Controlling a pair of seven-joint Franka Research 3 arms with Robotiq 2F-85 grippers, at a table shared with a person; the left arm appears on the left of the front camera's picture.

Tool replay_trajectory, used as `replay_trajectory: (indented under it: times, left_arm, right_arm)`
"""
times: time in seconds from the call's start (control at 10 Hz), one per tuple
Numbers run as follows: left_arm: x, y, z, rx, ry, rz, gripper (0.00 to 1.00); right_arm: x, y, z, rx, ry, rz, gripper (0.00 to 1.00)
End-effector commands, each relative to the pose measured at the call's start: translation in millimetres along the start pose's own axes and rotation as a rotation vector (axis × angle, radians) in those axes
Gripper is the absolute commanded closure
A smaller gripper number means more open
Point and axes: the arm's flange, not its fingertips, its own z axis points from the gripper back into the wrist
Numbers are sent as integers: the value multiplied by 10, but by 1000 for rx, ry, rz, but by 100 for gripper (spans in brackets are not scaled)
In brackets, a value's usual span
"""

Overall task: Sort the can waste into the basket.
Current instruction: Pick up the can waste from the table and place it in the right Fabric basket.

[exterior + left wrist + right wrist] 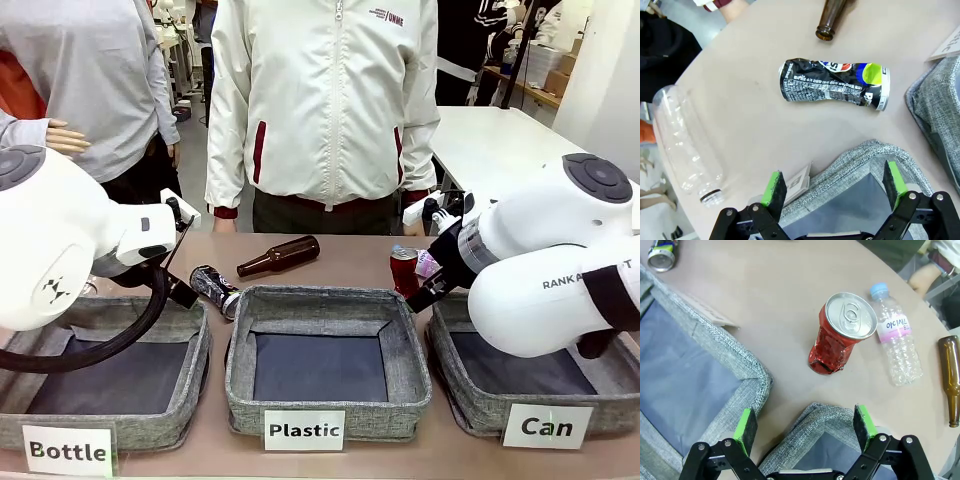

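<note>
Both jaws spread, empty, dark can (pixel 832 85) lying at left gripper's (pixel 834 182) 12 o'clock, red can (pixel 840 337) upright at right gripper's (pixel 805 421) 12 o'clock

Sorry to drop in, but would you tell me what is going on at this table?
Two robot arms are sorting cans; nothing is picked up yet. The left gripper hangs open over a basket rim near the dark can lying flat; the right gripper, also open, faces the upright red can. Both cans sit outside the Can basket. A person stands opposite.

Bare table (pixel 765 305) surrounds the red can (pixel 840 335), but a plastic bottle (pixel 897 347) lies just beside it.
</note>
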Motion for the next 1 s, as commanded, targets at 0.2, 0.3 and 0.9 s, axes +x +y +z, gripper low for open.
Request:
replay_trajectory:
  times: [0.2, 0.3, 0.9]
  left_arm:
    - [1, 0, 1, 0, 0, 0, 0]
    - [1, 0, 1, 0, 0, 0, 0]
    - [18, -113, 701, -163, -29, -51, 0]
  right_arm:
    - [0, -1, 0, 0, 0, -1, 0]
    - [0, -1, 0, 0, 0, -1, 0]
    - [130, -154, 670, 149, 35, -92, 0]
